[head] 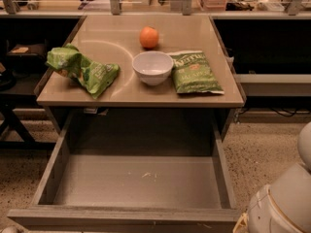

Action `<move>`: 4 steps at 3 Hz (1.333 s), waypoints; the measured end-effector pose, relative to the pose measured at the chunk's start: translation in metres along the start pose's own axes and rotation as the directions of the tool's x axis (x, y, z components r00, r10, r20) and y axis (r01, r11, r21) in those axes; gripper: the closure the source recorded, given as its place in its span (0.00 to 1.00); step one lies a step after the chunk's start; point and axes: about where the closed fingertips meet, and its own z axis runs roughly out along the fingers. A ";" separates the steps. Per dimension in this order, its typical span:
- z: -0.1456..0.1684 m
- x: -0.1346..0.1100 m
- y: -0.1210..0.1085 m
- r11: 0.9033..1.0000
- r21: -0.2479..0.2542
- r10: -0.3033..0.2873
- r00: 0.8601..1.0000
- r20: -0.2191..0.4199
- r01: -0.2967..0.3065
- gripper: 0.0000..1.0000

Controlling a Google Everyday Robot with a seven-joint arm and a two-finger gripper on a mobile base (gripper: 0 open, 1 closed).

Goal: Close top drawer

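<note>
Drawer (121,214) is pulled fully out from under the table (109,30), twd the camera, w/ its front edge along the bottom of the view. Judging by that, none of the closing is done yet. Inside: no objects, just a dusty grey floor w/ a few pale flecks near the middle.

Gripper (265,212) is low at bottom right, just beside the drawer's front right corner and mostly cut off by the edge. Can't tell if it's open or closed; nothing seen in its hold. Prob there to get in front of the drawer face & push it in.

On the tabletop:
- bowl (152,67) in the middle, looks empty
- orange (149,37) behind it
- flat bag (195,72) just beside it on the right
- crumpled bag (81,70) at the left

All sit above the drawer's path, so a straight push shouldn't disturb them. A push only at the corner might skew the drawer.
</note>
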 end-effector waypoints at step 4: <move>0.079 -0.009 -0.044 0.998 -0.027 0.065 0.996 0.069 -0.063 1.00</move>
